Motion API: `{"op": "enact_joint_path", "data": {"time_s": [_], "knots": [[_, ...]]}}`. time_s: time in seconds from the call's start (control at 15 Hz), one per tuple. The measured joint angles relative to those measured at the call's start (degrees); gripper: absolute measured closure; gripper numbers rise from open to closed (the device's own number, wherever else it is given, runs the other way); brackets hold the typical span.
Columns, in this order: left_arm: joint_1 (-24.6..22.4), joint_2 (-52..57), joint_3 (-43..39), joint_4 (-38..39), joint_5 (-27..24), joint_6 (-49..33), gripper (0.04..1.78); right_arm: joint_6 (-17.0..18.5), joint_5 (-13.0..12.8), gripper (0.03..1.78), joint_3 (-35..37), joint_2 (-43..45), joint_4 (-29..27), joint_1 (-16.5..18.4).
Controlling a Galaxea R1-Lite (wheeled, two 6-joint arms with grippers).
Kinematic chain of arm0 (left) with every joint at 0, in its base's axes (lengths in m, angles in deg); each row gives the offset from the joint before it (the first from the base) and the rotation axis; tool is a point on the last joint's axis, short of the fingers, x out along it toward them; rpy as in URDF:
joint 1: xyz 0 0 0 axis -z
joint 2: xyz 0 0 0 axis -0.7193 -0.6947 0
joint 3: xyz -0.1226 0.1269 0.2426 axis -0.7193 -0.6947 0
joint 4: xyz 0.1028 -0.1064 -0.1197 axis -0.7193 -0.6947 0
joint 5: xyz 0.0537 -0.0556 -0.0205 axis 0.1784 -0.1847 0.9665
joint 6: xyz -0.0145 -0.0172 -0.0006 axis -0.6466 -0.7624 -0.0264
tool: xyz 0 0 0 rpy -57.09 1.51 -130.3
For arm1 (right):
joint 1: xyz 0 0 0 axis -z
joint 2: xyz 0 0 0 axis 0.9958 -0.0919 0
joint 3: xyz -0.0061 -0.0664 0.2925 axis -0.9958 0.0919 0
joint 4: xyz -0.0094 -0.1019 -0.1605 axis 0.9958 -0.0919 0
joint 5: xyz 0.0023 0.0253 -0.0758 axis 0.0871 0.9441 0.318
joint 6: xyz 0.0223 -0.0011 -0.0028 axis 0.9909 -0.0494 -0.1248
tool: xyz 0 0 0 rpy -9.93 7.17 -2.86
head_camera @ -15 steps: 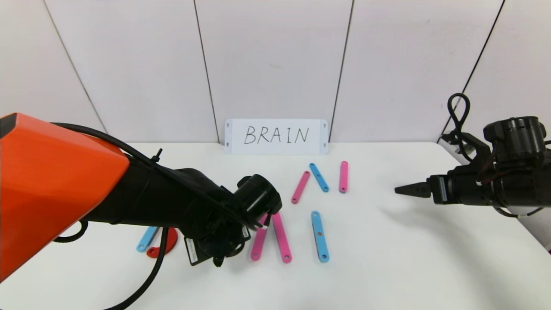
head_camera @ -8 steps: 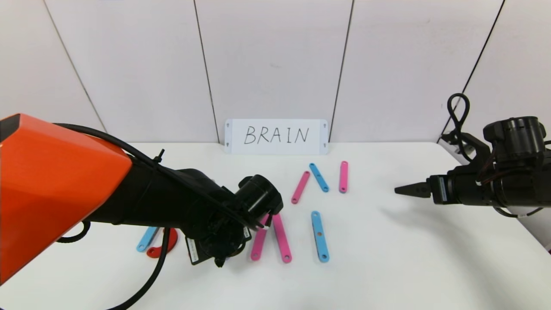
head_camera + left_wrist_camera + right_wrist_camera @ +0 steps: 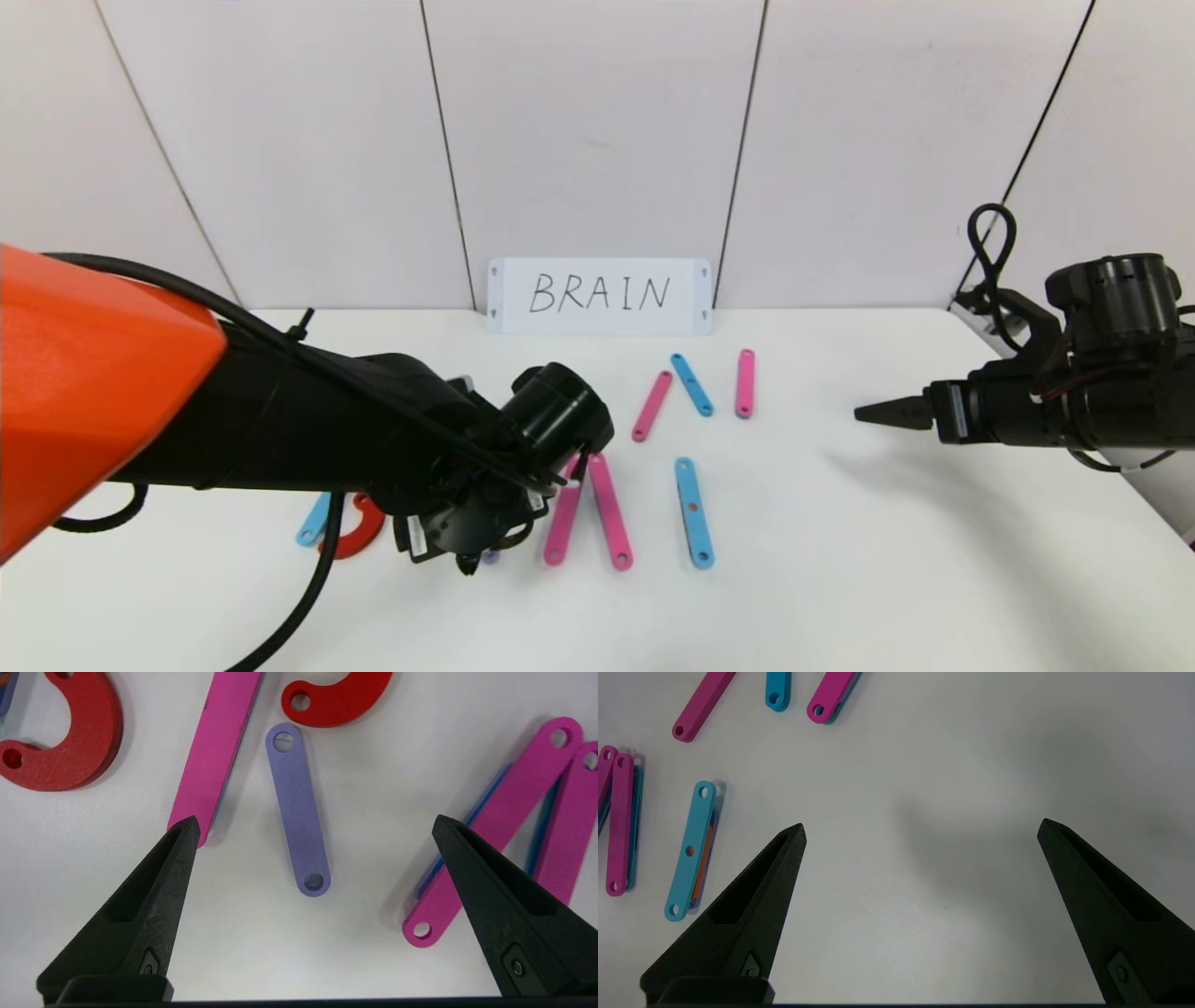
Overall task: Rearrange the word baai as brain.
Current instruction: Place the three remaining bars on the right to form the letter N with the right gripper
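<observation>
The letters lie flat on the white table (image 3: pixel 840 560). In the left wrist view my left gripper (image 3: pixel 315 821) is open and empty, its fingers either side of the short purple bar (image 3: pixel 298 809). That bar lies between a pink bar (image 3: pixel 217 751) and two more pink bars (image 3: pixel 495 830). Two red C-curves (image 3: pixel 74 737) lie beyond it. In the head view the left gripper (image 3: pixel 471 563) is beside the pink pair (image 3: pixel 563 513), and only the purple bar's end (image 3: pixel 489 557) shows. My right gripper (image 3: pixel 864 412) is open and empty over bare table at the right.
A white card with handwritten "BRAIN" (image 3: pixel 599 296) stands at the back wall. A blue bar (image 3: pixel 694 512) lies right of the pink pair. A pink, a blue and a pink bar (image 3: pixel 692 384) lie farther back. A red C-curve (image 3: pixel 359 532) and a blue bar (image 3: pixel 314 520) lie under the left arm.
My left arm has shifted a little toward the left, so more of the red C-curve and the purple bar's end show. The right arm has not moved.
</observation>
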Motion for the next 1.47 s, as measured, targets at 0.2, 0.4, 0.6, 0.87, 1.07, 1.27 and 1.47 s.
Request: {"op": "enact_joint_path", "data": {"time_s": [0.2, 0.4, 0.6, 0.87, 1.07, 1.27, 1.47], "knots": [[-1.1, 4.1, -2.0, 3.6, -4.1, 9.4, 0.08, -0.1, 0.5, 0.07, 0.1, 0.2, 0.0, 0.0], [-4.0, 9.3, -5.2, 9.2, -12.8, 21.4, 0.08, -0.1, 0.6, 0.07, 0.4, 0.5, 0.0, -0.2], [-7.6, 13.5, -7.0, 13.6, -19.7, 32.8, 0.08, -0.1, 0.4, 0.07, 0.5, 0.7, 0.0, -0.8], [-12.3, 18.2, -7.0, 17.7, -30.6, 42.7, 0.08, 0.2, 0.4, 0.07, 0.7, 1.8, 0.0, -1.7], [-20.5, 19.8, -5.0, 18.7, -41.1, 48.6, 0.08, 0.9, 0.1, 0.07, -0.1, 3.0, -0.3, -3.7], [-29.1, 19.5, -1.5, 19.0, -51.7, 51.5, 0.08, 2.3, -5.0, 0.07, -2.0, 3.2, -0.8, -7.5], [-35.8, 19.3, -0.4, 18.9, -59.2, 58.2, 0.08, 7.0, -13.1, 0.07, -5.8, 1.9, -1.0, -14.4]]}}
